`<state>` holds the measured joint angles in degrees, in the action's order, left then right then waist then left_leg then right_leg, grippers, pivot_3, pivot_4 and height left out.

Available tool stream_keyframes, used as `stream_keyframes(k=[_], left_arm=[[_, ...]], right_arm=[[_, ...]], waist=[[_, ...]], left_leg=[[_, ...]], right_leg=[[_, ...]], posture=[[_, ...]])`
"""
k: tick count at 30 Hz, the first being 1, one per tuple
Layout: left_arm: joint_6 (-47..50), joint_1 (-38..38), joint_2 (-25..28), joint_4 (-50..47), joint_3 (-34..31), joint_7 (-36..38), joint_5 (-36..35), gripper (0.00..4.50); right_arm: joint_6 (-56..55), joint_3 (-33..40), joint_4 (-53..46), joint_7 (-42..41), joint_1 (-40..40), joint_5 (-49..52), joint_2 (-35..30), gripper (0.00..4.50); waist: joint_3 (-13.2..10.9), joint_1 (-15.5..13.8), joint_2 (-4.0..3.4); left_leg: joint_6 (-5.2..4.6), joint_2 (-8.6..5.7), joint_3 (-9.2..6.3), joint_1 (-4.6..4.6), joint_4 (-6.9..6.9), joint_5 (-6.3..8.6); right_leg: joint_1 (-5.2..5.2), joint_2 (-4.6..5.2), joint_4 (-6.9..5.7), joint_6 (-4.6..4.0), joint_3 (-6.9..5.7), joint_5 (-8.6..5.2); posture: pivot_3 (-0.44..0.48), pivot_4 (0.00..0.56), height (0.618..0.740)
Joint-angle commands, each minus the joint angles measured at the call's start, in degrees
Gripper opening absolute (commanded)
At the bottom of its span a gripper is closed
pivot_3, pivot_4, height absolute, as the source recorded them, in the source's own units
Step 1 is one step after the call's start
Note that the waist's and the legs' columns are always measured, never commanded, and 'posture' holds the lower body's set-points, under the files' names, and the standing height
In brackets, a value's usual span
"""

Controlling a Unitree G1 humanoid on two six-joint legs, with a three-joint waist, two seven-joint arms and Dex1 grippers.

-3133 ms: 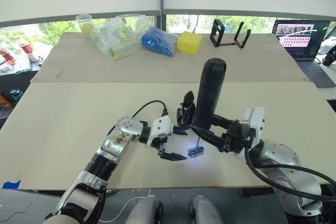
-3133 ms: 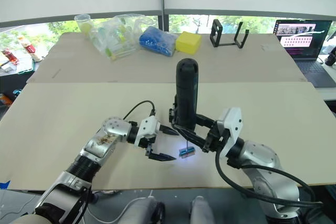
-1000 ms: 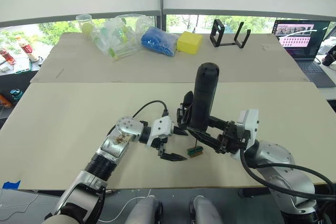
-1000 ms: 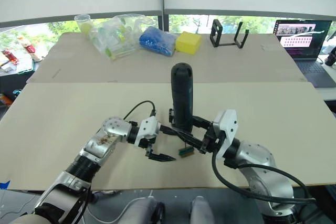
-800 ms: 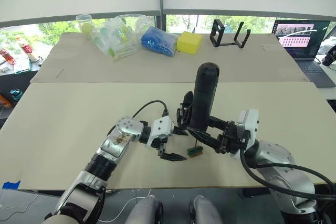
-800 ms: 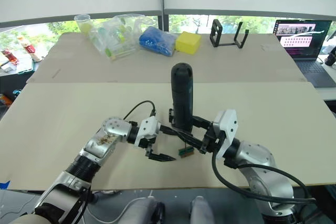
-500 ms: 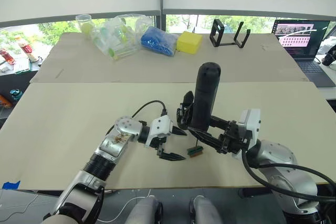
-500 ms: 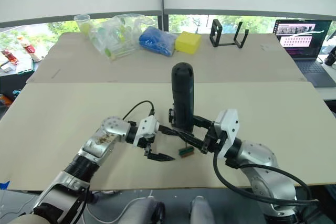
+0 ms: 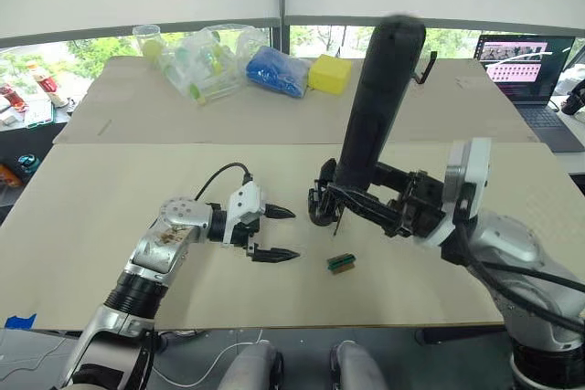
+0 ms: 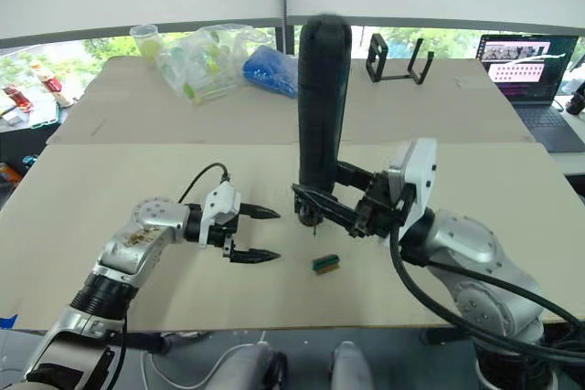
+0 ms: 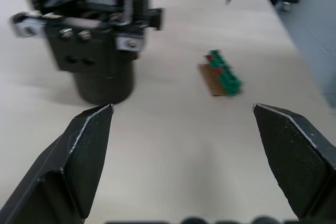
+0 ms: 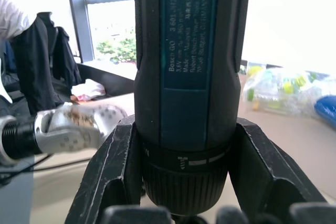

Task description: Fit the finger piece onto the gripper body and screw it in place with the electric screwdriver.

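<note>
My right gripper [image 9: 353, 196] is shut on the electric screwdriver [image 9: 379, 98], a thick black cylinder held upright and high over the table. Its thin bit [image 9: 336, 222] hangs clear of the surface. Just behind the bit stands the gripper body [image 11: 100, 40], black, on a rounded base with upright prongs, partly covered by the screwdriver in the head views [image 9: 321, 200]. I cannot tell the finger piece apart from those prongs. My left gripper [image 9: 271, 234] is open to the left of the body, holding nothing. A small green-and-brown block [image 9: 341, 263] lies on the table in front of the body.
The back table holds clear plastic bags [image 9: 203, 59], a blue bag [image 9: 274, 70], a yellow block [image 9: 330, 73] and a black stand [image 9: 395, 61]. A laptop [image 9: 523, 66] sits at the far right. The table's front edge [image 9: 274, 326] runs just below both arms.
My right arm has lifted the screwdriver up off the green-and-brown block. My left gripper has drawn back to the left, away from the gripper body.
</note>
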<state>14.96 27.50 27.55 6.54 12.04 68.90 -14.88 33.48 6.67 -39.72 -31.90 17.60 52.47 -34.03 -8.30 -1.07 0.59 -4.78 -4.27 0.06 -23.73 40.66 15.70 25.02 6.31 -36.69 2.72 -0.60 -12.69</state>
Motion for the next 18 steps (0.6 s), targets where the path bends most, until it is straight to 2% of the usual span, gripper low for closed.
stream_keyframes(k=[1, 8, 17, 18], left_arm=[[-3.6, 2.7, -2.9, 3.7, 1.0, -3.7, 2.8, 4.5], [-7.5, 6.9, -11.1, 13.8, 3.2, -11.5, 8.4, 4.5], [-12.0, 9.2, -16.0, 21.2, 3.2, -14.3, 10.1, 4.5], [-12.8, 9.7, -16.5, 22.3, 3.0, -13.7, 9.7, 4.25]], right_arm=[[1.2, 2.6, -2.2, 1.1, 2.8, 4.6, -1.3, 1.9], [1.2, 3.6, -0.1, -1.1, 3.0, 5.4, -3.2, 1.9], [-0.4, 5.6, -0.6, -3.6, -1.4, 4.3, -3.8, 1.9], [-0.4, 5.5, -1.1, -3.3, -1.7, 4.3, -3.7, 1.9]], waist=[[0.0, -0.2, 0.0], [0.0, -0.3, 0.01], [0.0, -0.4, 0.02], [0.0, -0.4, 0.02]], left_leg=[[0.0, 0.0, -0.01, 0.0, 0.0, 0.0], [-0.04, -0.02, 0.03, -0.01, 0.02, 0.02], [-0.08, -0.01, 0.05, -0.04, 0.06, 0.04], [-0.09, -0.01, 0.05, -0.04, 0.07, 0.04]], right_leg=[[-0.02, 0.0, 0.0, 0.0, -0.01, 0.0], [-0.07, 0.0, 0.0, 0.0, 0.0, 0.0], [-0.05, 0.05, 0.0, 0.0, 0.01, 0.0], [-0.06, 0.06, 0.0, 0.0, 0.01, 0.0]], posture=[[0.0, 0.15, 0.74], [0.0, 0.15, 0.74], [0.0, 0.15, 0.74], [0.0, 0.15, 0.74]])
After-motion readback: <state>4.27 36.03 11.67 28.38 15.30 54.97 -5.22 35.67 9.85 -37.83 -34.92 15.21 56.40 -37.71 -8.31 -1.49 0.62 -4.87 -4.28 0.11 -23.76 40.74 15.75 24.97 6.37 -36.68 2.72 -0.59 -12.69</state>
